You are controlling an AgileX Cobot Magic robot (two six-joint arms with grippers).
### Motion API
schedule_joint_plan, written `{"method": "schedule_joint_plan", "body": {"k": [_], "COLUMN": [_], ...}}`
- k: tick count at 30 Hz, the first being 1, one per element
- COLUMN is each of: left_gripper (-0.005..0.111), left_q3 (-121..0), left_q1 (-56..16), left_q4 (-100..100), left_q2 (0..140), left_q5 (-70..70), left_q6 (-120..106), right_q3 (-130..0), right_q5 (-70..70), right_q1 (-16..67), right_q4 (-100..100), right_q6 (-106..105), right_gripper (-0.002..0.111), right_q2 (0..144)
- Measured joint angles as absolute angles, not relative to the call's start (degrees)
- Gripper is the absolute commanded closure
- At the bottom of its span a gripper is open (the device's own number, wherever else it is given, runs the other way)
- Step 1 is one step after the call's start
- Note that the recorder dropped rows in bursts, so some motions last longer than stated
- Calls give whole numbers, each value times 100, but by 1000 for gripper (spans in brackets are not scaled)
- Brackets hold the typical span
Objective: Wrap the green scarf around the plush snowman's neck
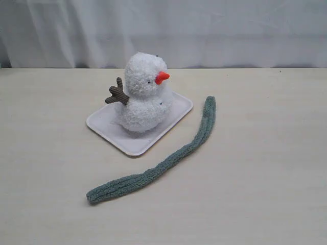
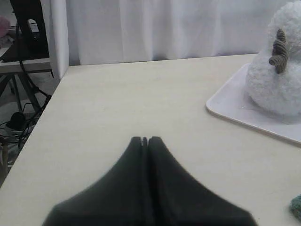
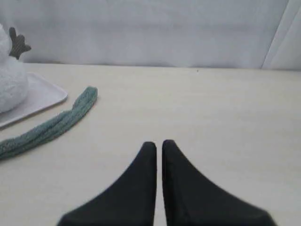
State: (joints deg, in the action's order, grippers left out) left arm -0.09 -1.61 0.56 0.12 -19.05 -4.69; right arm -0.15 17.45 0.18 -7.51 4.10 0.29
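Closest in, the long, fuzzy, ribbed-knit green scarf [image 1: 171, 159] lies loose on the pale wooden table [image 1: 255, 194]. It is stretched in a gentle curve from the front left up to the right. Its near end sits out in front of the flat white rectangular tray [image 1: 108, 127], and its far end lies just off the tray's right corner. Close to the tray along the way, but apart from it as far as the exterior view shows.

On that tray stands the fluffy white two-ball plush snowman [image 1: 143, 99], upright. Its orange carrot nose [image 1: 162, 77] points right and one brown twig arm [image 1: 117, 93] sticks out to the left. Nothing round its neck: the scarf is flat on the table.

Over to the left wrist view: the left gripper [image 2: 145, 140], black and wedge-shaped, hovers above bare table. Its fingertips are pressed together and it holds nothing. The snowman [image 2: 277, 80] and tray [image 2: 235, 106] are off to one side, and a scrap of scarf [image 2: 297, 207] is at the frame's edge.

On the right wrist view, the right gripper [image 3: 159, 143] has its fingers drawn in to a thin slit, and it grips nothing. The scarf [image 3: 56, 125] lies well ahead of it, running toward the tray [image 3: 42, 96] and snowman [image 3: 9, 84].

A white curtain [image 1: 204, 30] hangs behind it all.
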Motion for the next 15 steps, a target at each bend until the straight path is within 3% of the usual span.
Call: {"method": "schedule_joint_plan", "body": {"k": [9, 15], "left_gripper": [107, 107], "left_q3": [-9, -9], "left_q1": [-161, -161], "left_q4": [56, 56], "left_q2": [12, 12], "left_q5": [-1905, -1905], "left_q6": [-469, -469], "right_q3": [-12, -53], "right_q5": [-1321, -3286], "right_q1": [18, 18], "right_q4": [-897, -750], "right_q6": [478, 2647], "right_gripper": [104, 104], "right_q2": [29, 29]}}
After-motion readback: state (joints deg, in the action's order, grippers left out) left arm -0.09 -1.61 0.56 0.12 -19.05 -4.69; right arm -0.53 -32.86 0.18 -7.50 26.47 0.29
